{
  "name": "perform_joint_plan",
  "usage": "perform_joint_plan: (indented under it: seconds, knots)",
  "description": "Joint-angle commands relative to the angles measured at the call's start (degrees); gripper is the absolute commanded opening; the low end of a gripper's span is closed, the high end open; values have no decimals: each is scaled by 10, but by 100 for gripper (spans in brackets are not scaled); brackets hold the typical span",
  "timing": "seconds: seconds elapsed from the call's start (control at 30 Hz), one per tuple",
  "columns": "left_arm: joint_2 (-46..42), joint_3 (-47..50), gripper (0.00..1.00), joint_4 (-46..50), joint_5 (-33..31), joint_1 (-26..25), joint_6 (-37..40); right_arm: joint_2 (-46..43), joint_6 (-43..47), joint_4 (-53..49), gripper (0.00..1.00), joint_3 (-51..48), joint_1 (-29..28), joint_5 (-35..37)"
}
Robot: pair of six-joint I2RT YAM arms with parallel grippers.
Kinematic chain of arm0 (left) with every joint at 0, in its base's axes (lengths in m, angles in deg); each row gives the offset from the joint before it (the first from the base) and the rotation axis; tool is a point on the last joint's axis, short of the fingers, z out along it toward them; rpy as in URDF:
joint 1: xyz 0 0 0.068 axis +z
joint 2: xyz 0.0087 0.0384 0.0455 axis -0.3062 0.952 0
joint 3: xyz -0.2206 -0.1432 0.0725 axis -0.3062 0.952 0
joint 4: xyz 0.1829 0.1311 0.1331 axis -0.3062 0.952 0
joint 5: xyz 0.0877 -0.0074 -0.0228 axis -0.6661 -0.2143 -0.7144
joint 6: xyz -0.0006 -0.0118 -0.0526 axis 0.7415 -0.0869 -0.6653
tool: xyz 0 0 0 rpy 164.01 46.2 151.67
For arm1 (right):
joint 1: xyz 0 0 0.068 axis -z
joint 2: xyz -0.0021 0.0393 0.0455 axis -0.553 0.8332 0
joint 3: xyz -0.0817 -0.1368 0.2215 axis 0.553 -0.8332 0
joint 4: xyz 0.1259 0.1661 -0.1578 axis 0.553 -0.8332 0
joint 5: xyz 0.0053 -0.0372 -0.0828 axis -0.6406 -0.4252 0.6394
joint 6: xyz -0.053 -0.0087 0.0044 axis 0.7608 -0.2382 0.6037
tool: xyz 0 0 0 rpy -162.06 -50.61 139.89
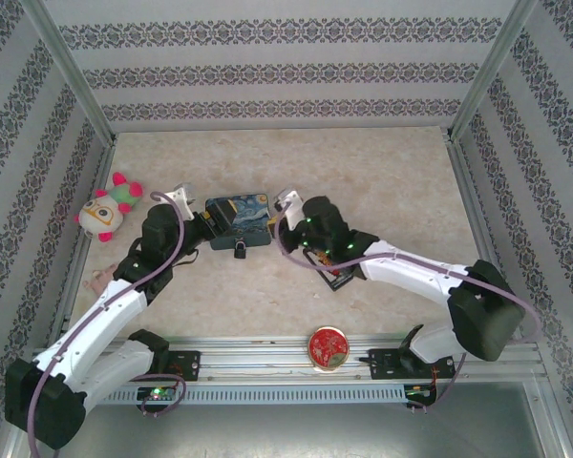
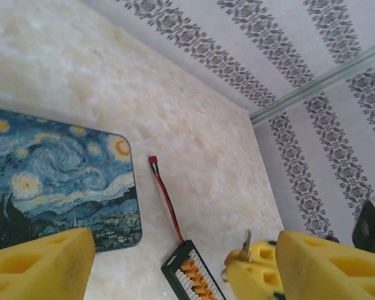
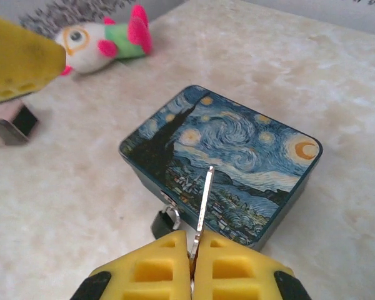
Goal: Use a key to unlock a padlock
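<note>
Beside the padlock (image 3: 164, 220), right tool (image 3: 192, 250) pinches the key (image 3: 204, 197); left tool (image 2: 181, 269) spread.

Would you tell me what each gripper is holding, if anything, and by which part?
The right gripper pinches the key by one end, its blade sticking out past the fingertips. The left gripper is open and holds nothing.

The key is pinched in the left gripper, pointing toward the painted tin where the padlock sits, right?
Wrong arm: the right gripper pinches the key, as the right wrist view shows. It does point toward the painted tin, with the padlock at the tin's front wall.
</note>
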Motion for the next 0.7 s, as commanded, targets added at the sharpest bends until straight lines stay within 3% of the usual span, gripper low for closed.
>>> perform_joint_plan:
  seconds: [0.0, 0.13, 0.33, 0.67]
  knots:
    - [-6, -10, 79, -18, 52, 5, 98, -24, -91, 3, 0, -16, 38, -192]
    - [20, -41, 84, -11, 152, 6, 127, -35, -130, 22, 0, -22, 80, -297]
    - [81, -69, 85, -41, 268, 5, 100, -40, -155, 47, 0, -26, 97, -368]
    - [97, -65, 77, -117, 343, 5, 51, -29, -211, 87, 0, -10, 125, -449]
